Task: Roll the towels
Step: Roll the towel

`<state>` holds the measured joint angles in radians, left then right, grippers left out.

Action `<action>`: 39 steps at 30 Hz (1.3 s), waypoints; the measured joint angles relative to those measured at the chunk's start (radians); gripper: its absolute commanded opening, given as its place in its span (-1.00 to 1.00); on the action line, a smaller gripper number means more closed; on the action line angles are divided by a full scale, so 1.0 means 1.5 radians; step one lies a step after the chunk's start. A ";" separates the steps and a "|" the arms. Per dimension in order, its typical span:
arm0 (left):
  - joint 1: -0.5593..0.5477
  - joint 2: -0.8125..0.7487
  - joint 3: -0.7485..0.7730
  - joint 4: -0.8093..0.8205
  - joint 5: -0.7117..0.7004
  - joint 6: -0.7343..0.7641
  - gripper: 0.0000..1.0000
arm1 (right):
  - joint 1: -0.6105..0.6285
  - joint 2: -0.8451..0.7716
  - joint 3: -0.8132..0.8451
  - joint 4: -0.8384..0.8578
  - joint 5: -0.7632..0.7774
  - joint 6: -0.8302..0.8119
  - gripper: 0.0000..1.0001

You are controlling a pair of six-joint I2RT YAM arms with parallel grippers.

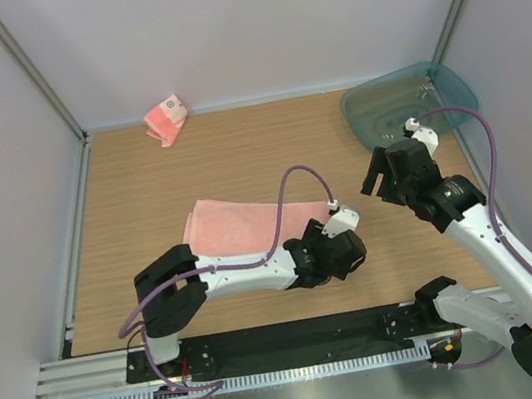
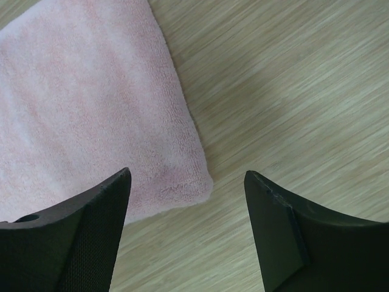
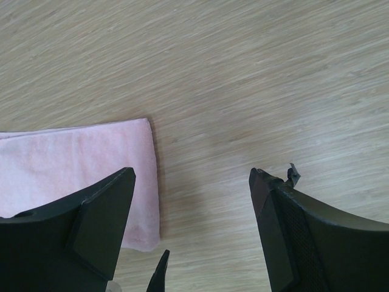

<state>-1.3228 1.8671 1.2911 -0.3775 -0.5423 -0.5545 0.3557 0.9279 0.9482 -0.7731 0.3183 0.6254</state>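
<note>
Pale grey walls box in a wood-grain worktop (image 1: 240, 163), and we begin at the far left. Up at 11 o'clock, hard against the back wall, sits the smaller towel (image 1: 167, 121), bunched up, salmon with reddish stripes and a little white round mark on top. Coming in towards the middle, the larger towel (image 1: 240, 226) lies flat. It is plain pink, a long folded rectangle slanting roughly from 10 o'clock down to 4 o'clock. The left arm (image 1: 247, 268) stretches low along its near edge, and the left jaws are right at the towel's 4 o'clock corner. On the wrist camera they stand wide apart, gripping nothing, with that soft corner (image 2: 182, 176) and bare wood showing between them. Whether the tips touch the cloth, I cannot tell. Across to the right arm (image 1: 494, 234): the right jaws hang just off the towel's 3 o'clock end, also spread wide and empty. Both fingers are over bare wood. Last of all, at 1 o'clock in the back right corner, a translucent teal dish (image 1: 383, 105) lies well apart from both towels.
</note>
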 measured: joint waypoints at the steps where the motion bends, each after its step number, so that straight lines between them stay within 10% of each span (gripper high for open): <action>1: -0.002 0.003 0.000 -0.002 -0.002 -0.005 0.50 | -0.001 0.002 0.000 0.000 0.000 0.000 0.66; 21: -0.024 0.066 -0.002 -0.038 -0.035 -0.083 0.11 | -0.007 0.020 -0.001 0.001 -0.005 -0.001 0.66; 39: -0.009 0.030 -0.102 0.103 -0.059 -0.103 -0.94 | -0.007 0.020 -0.068 0.035 -0.092 0.000 0.67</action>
<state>-1.3365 1.9125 1.1374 -0.2230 -0.6308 -0.7086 0.3447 0.9585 0.8459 -0.7208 0.1802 0.6258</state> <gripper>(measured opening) 0.166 0.832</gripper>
